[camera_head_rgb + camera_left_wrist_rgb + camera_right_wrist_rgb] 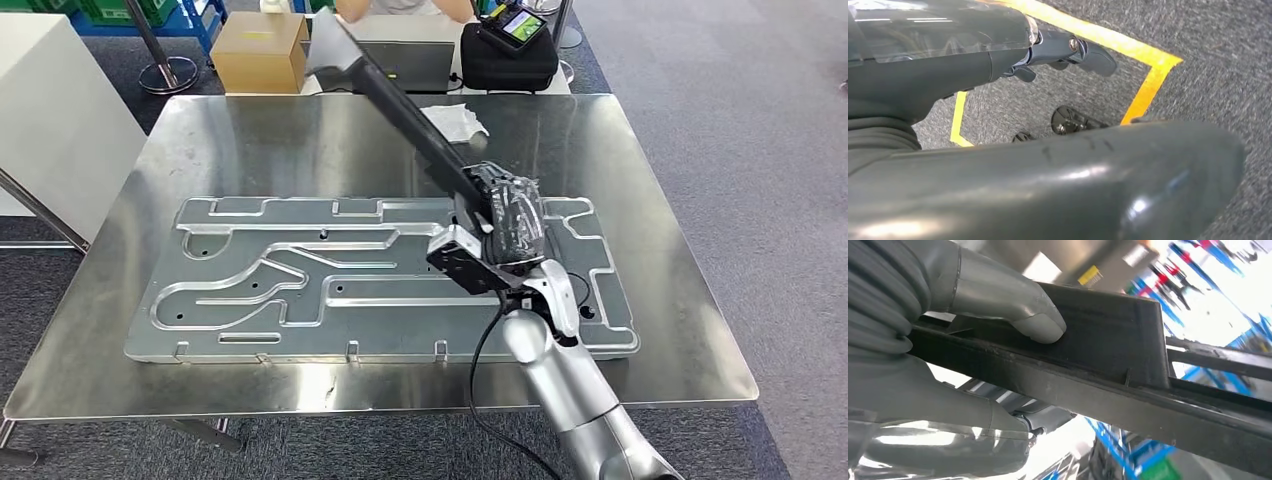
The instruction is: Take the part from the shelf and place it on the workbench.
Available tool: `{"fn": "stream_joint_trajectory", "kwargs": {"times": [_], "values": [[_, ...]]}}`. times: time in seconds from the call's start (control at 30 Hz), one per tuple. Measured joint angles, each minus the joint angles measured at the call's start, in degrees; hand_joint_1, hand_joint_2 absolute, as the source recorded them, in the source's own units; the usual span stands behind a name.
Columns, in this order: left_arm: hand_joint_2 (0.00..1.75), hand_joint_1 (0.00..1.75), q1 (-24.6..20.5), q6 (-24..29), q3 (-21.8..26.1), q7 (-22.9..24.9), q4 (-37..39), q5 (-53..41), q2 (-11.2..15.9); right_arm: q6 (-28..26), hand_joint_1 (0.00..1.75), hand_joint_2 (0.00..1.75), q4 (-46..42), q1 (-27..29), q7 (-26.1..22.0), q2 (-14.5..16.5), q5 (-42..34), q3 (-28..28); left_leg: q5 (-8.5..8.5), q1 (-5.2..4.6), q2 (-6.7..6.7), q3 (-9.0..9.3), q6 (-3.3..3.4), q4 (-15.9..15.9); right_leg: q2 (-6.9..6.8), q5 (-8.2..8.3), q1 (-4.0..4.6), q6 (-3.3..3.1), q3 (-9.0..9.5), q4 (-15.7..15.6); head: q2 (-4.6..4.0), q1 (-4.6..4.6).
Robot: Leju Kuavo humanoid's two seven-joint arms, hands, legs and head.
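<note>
1. Right hand (510, 225) grips the long black part (400, 100) near its lower end; the thumb (1040, 325) presses on its flat face.
2. Part slants up and away over the grooved metal plate (250, 290) on the steel workbench (680, 330), not resting on it.
3. Left hand (1068, 50) hangs over carpet, fingers apart, holding nothing.
4. Step, as judged: carrying done, placing pending. The next move calls for lowering and levelling the part before letting go.

Matt black plastic part (400, 105); glossy metal workbench (660, 330) (smooth).
</note>
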Motion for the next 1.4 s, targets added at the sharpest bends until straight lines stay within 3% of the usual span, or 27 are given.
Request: {"fn": "stream_joint_trajectory", "kwargs": {"times": [0.13,0.3,1.0,1.1,1.13,1.23,1.4], "values": [[0.0,0.0,-0.1,0.0,-0.4,0.7,0.0,-0.2,0.0,0.1,1.75,1.75,11.0,-5.2,2.4,1.1,5.5,2.7,0.02,0.03,-0.01,0.01,-0.03,0.0,-0.04,0.0,0.0,-0.01,-0.01,0.0,0.0,0.0],[0.0,0.0,-0.2,0.0,-0.9,0.8,0.0,-0.3,0.0,0.0,1.75,1.75,21.5,-9.4,2.7,2.1,6.7,3.9,0.03,0.05,-0.08,0.01,-0.03,0.0,-0.14,0.0,0.0,-0.01,0.0,0.0,0.0,0.0],[0.0,0.0,0.1,0.8,-1.2,-0.9,0.0,0.2,-1.1,-0.2,1.75,1.75,40.0,-14.9,3.7,5.2,11.9,5.5,0.15,0.11,-0.08,0.06,0.01,0.0,-0.17,0.08,0.03,-0.14,0.04,0.0,0.0,0.0],[1.31,0.0,0.1,1.1,-1.1,-1.4,0.0,0.5,-1.2,-0.2,0.44,1.75,42.5,-15.3,3.7,5.9,12.8,5.7,0.17,0.11,-0.08,0.08,0.02,0.0,-0.17,0.08,0.03,-0.14,0.07,0.0,0.0,0.0],[1.31,0.0,0.1,1.1,-1.1,-1.5,0.0,0.6,-1.2,-0.1,0.0,1.75,43.2,-15.2,3.7,6.1,12.9,5.7,0.17,0.11,-0.08,0.08,0.02,0.0,-0.17,0.09,0.03,-0.14,0.07,0.0,0.0,0.0],[0.0,0.0,0.1,1.1,-1.1,-1.8,0.0,1.1,-1.2,0.2,0.0,1.75,45.0,-14.7,3.6,6.8,12.9,5.8,0.19,0.11,-0.09,0.09,0.02,0.0,-0.17,0.1,0.03,-0.13,0.07,0.0,0.0,0.0],[0.0,0.0,0.2,1.5,-1.0,-2.6,0.0,2.5,-1.5,1.0,0.0,1.75,46.7,-14.3,3.2,7.9,13.4,5.8,0.19,0.1,-0.07,0.09,0.02,0.0,-0.15,0.13,0.02,-0.12,0.06,0.0,0.0,0.0]]}}
